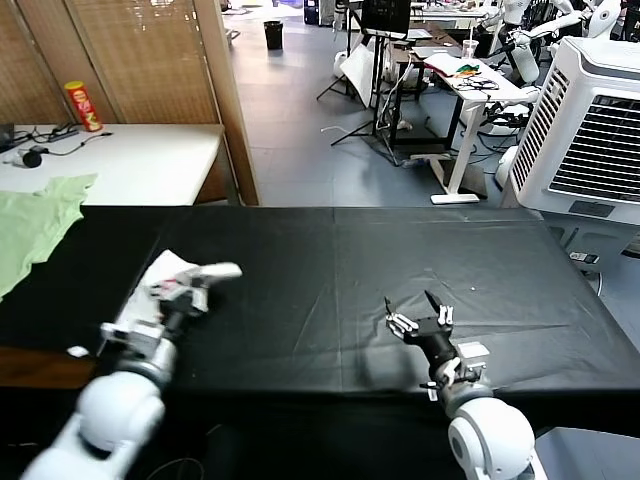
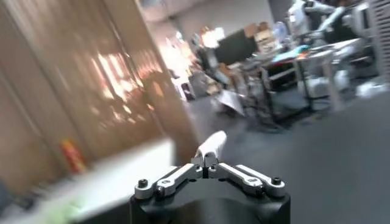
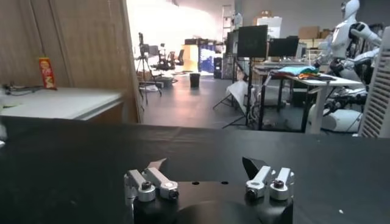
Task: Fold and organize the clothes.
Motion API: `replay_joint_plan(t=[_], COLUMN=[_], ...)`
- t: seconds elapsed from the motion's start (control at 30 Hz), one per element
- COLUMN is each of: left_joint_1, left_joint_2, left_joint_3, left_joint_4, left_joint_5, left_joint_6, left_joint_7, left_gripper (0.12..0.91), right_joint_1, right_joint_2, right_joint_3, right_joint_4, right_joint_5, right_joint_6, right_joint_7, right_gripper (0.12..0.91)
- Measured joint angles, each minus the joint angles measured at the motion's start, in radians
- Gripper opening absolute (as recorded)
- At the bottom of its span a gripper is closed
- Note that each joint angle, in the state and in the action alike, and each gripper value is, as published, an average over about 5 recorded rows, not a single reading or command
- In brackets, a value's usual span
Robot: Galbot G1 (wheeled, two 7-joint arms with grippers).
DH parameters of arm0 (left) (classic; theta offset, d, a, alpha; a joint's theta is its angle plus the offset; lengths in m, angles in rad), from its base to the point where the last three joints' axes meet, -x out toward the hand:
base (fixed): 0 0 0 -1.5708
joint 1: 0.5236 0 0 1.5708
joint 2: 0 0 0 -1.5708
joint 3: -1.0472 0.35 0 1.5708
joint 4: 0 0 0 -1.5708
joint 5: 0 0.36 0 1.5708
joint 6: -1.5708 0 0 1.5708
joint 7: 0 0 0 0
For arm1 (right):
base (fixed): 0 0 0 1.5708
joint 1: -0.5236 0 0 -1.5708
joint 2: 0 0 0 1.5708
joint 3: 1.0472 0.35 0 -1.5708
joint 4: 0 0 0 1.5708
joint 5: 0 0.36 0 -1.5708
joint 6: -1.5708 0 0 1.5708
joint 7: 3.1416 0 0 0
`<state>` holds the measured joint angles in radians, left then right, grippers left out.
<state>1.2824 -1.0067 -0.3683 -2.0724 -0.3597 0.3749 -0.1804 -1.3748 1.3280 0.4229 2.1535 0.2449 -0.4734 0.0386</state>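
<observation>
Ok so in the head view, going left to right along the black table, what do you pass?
Pale green garment → white T-shirt → left gripper, shut on the T-shirt and raised above the table → right gripper, open over the black table.

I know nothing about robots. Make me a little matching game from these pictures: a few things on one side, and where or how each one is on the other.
Things:
1. left tool
2. right tool
3. pale green garment
4. red snack can

Descriptions:
A. standing upright on the white table
B. open, empty, low over the black table
C. shut, holding a small white cloth bundle
D. spread at the black table's far left end

Pairs: 1-C, 2-B, 3-D, 4-A
</observation>
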Motion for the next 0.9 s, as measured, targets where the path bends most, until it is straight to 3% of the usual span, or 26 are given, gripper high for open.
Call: replay_joint_plan(t=[0.07, 0.13, 0.33, 0.43, 0.5, 0.7, 0.9], left_joint_1=[-0.018, -0.030, -0.019, 0.000, 0.014, 0.055, 0.097], left_joint_2=[-0.057, -0.104, -0.142, -0.126, -0.111, -0.081, -0.093], left_joint_3=[0.057, 0.104, 0.152, 0.143, 0.130, 0.085, 0.053], left_joint_4=[0.010, 0.013, -0.007, -0.027, -0.040, -0.061, -0.052], left_joint_5=[0.011, 0.036, 0.090, 0.082, 0.080, 0.079, 0.099], left_joint_6=[-0.006, -0.010, -0.065, -0.098, -0.113, -0.134, -0.149], left_joint_7=[0.017, 0.046, 0.137, 0.146, 0.141, 0.109, 0.103], left_gripper=[0.162, 0.239, 0.573, 0.721, 0.775, 0.798, 0.798], right_joint_1=[-0.001, 0.003, 0.038, 0.070, 0.096, 0.184, 0.266], right_joint_2=[-0.002, -0.007, -0.021, -0.014, -0.006, 0.031, 0.076], right_joint_3=[-0.009, -0.020, -0.056, -0.082, -0.102, -0.157, -0.170], right_joint_4=[-0.004, -0.008, -0.040, -0.070, -0.094, -0.188, -0.288], right_joint_5=[0.014, 0.036, 0.131, 0.189, 0.227, 0.351, 0.507], right_joint_6=[-0.011, -0.026, -0.067, -0.090, -0.101, -0.113, -0.126], right_joint_7=[-0.007, -0.013, -0.008, 0.008, 0.021, 0.072, 0.138], right_gripper=[0.798, 0.798, 0.798, 0.798, 0.798, 0.798, 0.798])
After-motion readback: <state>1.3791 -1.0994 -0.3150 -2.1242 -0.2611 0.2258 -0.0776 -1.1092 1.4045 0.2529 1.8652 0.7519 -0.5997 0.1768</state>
